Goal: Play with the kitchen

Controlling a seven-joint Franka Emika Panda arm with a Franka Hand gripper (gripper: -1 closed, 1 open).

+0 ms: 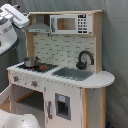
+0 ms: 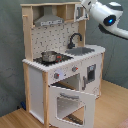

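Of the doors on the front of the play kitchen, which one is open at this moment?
The oven door below the stove knobs: in the second exterior view it stands swung outward on its left side edge. The narrow door beside it, under the sink, sits shut.
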